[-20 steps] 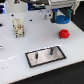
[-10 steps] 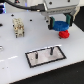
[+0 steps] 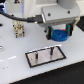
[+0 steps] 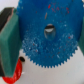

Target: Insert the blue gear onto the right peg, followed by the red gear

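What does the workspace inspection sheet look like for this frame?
Surface: white table, bare where visible.
Job's things: blue gear lifted off the table, above and behind the grey plate; right peg bare; red gear showing partly beneath the blue gear in the wrist view.
Clutter: pale fixture at the exterior view's left.
Grippers: pincer shut on the blue gear.
Cables: black cable to the arm.
Surroundings: dark, blurred background.
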Motion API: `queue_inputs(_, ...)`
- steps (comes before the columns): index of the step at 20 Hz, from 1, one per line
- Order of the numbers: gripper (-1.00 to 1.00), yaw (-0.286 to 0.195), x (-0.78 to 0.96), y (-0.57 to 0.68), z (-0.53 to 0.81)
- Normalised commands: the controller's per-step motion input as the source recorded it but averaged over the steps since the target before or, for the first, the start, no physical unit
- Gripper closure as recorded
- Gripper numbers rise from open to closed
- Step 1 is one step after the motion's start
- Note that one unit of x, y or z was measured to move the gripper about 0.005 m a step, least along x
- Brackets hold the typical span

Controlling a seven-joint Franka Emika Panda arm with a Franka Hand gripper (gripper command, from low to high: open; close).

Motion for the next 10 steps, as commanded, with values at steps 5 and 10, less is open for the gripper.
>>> queue_inputs(5,1.0,0.0,0.37,-0.26,-0.12)
queue_inputs(10,1.0,0.0,0.28,-0.19,-0.05)
